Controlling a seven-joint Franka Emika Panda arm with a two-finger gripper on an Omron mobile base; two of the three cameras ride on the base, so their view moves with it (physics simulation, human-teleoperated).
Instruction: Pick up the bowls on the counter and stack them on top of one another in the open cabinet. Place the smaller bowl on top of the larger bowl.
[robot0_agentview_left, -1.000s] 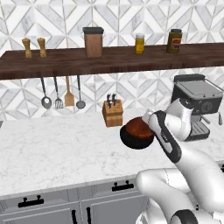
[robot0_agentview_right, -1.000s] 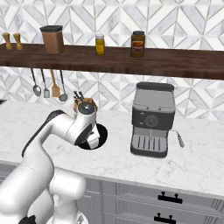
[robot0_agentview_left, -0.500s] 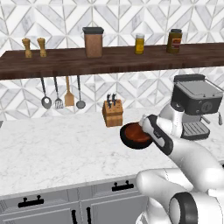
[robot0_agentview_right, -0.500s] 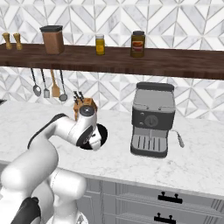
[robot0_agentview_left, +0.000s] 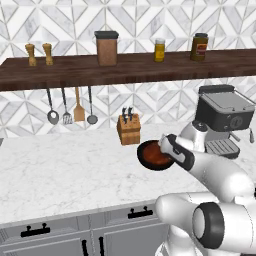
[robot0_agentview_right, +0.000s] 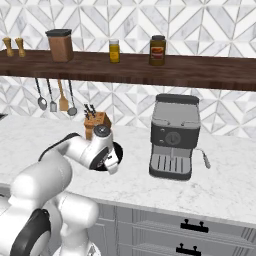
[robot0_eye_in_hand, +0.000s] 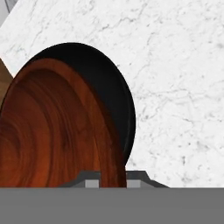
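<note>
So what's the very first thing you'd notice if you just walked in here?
The big white robot arm, with its gripper at the rim of a red-brown bowl that seems to sit in a black bowl, near the knife block on the white marble counter. Next, the chunky coffee machine on the right, and jars along the dark wooden shelf.

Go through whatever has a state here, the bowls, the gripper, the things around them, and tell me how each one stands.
red-brown bowl: held up, tilted, rim between the fingertips
black bowl: on the counter, under the red-brown one
gripper: shut on the red-brown bowl
knife block: upright, knives in
coffee machine: upright, nothing on its tray
utensils: hanging under the shelf
</note>
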